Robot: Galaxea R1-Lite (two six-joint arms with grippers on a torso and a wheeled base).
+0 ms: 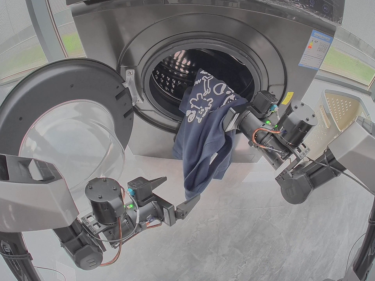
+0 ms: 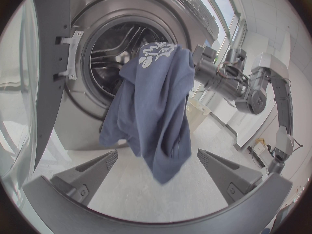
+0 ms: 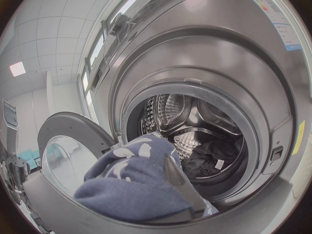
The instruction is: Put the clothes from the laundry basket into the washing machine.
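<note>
Fingers [image 3: 177, 179] of the right gripper [image 3: 152, 176] are closed tight around a fold of the navy garment [image 1: 203, 137]. One dark wedge-shaped finger shows against the cloth, and the rest is buried under it. The gripper holds the cloth at the lower lip of the washing machine's [image 1: 273, 51] round opening. The top of the cloth lies over the rim into the drum [image 1: 172, 75], while most of it hangs outside, down the front panel. The fabric is soft, matte knit with a white cartoon print near the top, and it falls in loose vertical folds.

The left gripper [image 2: 156, 155] sits lower, with its two ribbed, tapered fingers [image 2: 97, 169] spread wide and gripping nothing. The garment's hanging end dangles just at them; whether it touches cannot be told.

The drum is shiny perforated steel with raised ribs, and a black garment [image 3: 208, 160] with a white label lies at its bottom. The machine's body is smooth brushed grey. Its round door [image 1: 58, 110], a dark ring around a clear domed window, stands swung out to the robot's left. A cream laundry basket [image 1: 340, 110] of perforated plastic stands just right of the machine on a pale grey veined tile floor [image 1: 254, 223].
</note>
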